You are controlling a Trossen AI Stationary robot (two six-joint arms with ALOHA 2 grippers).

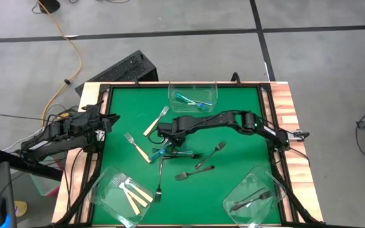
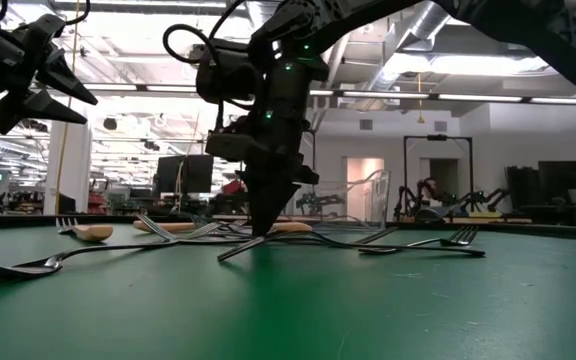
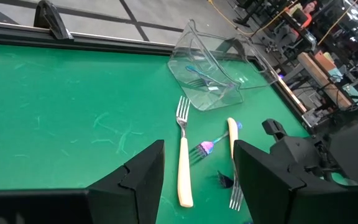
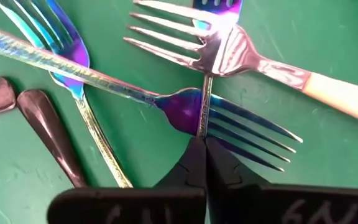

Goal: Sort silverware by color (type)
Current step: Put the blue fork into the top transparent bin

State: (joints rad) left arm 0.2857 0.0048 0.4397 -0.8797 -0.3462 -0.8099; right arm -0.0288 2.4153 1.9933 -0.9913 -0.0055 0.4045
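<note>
Right gripper (image 4: pixel 204 144): down in the tangle of forks at mid-table, fingers pinched together on the thin handle of an iridescent blue fork (image 4: pixel 185 112) that lies across another.
Pinched fork: an iridescent blue one; its narrow metal handle shows between the fingertips.
Handling, as I judge it: the forks look light, stiff and slick; a grip on so thin a handle could let the fork swivel or slip. The neck or mid-handle would give a surer hold than the tines.
Pile around it: a cream-handled fork (image 4: pixel 272 65) lies with tines overlapping the blue ones, two dark handle ends (image 4: pixel 17 102) sit just beside; lifting one may drag its neighbours.
Loose forks: two cream-handled forks (image 1: pixel 146 136) and dark grey forks (image 1: pixel 198 170) lie on the green mat (image 1: pixel 233 107), near the pile.
Tubs: cream forks in the tub (image 1: pixel 109 204) on the robot's left, dark forks in the tub (image 1: pixel 266 207) on its right, blue ones in the far tub (image 1: pixel 211 88).
Left gripper (image 1: pixel 104 123): waits over the left table edge, fingers part open, holding nothing.
</note>
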